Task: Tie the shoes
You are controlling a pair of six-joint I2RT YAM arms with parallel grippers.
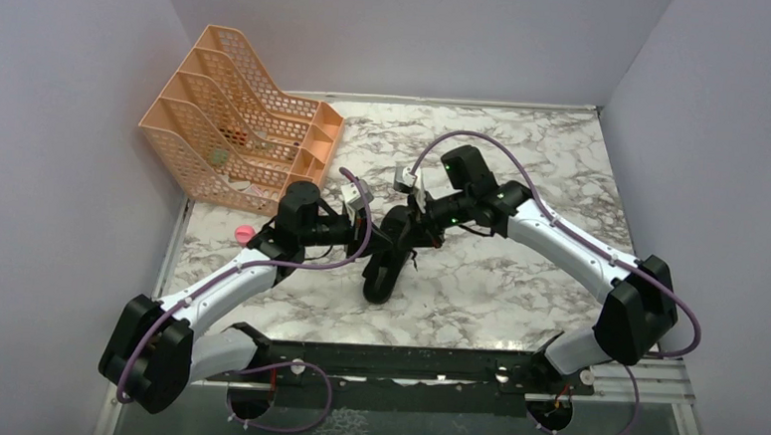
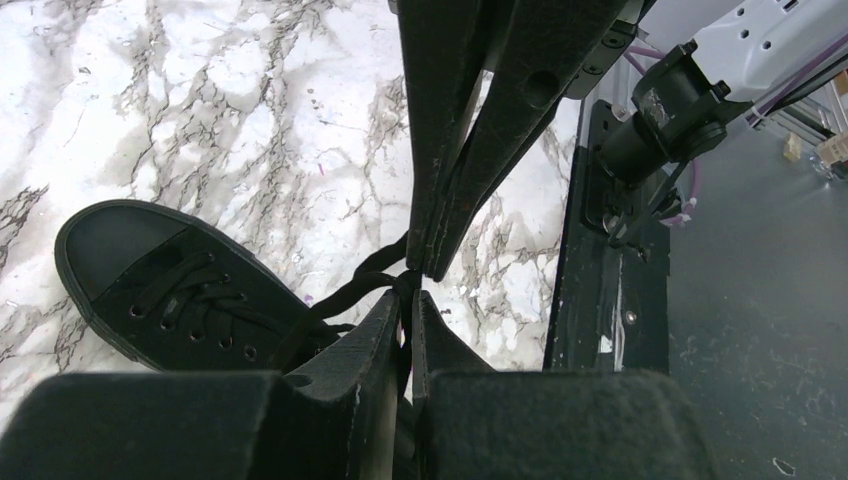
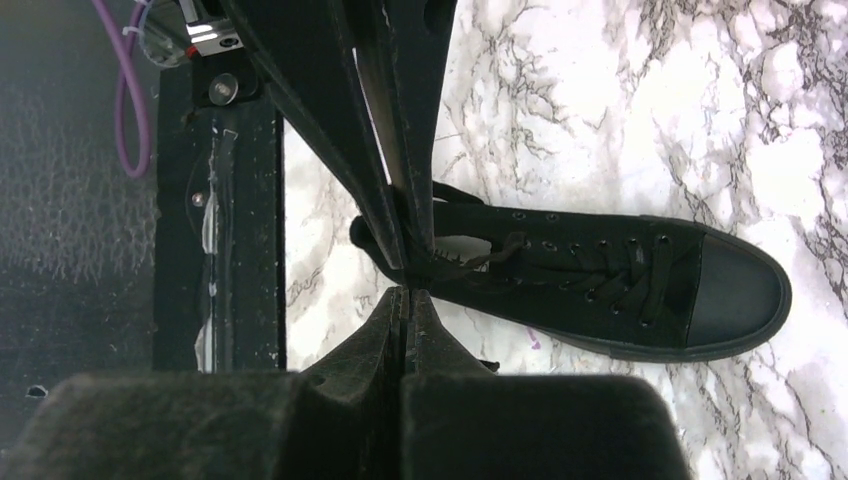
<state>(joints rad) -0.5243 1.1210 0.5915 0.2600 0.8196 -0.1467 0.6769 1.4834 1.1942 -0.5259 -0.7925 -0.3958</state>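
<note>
A white, grey-veined marble table [image 1: 524, 155] fills the walled workspace, with an orange mesh file rack [image 1: 237, 120] lying at its far left corner. The left arm [image 1: 218, 289] and right arm [image 1: 569, 242] reach in from the near edge and meet over the middle of the table. Below them the all-black shoe [image 1: 384, 267] rests on its sole on the marble, between the two arms and well apart from the rack. The left hand [image 2: 408, 310] is closed to a narrow slit, with a thin black lace [image 2: 345, 290] running up from the eyelets into the slit. The right hand [image 3: 405, 305] is pressed fully shut, its tip touching the left hand's tip just above the shoe's opening; whether it also pinches lace cannot be told. A small pink object [image 1: 244, 234] lies beside the left arm.
</note>
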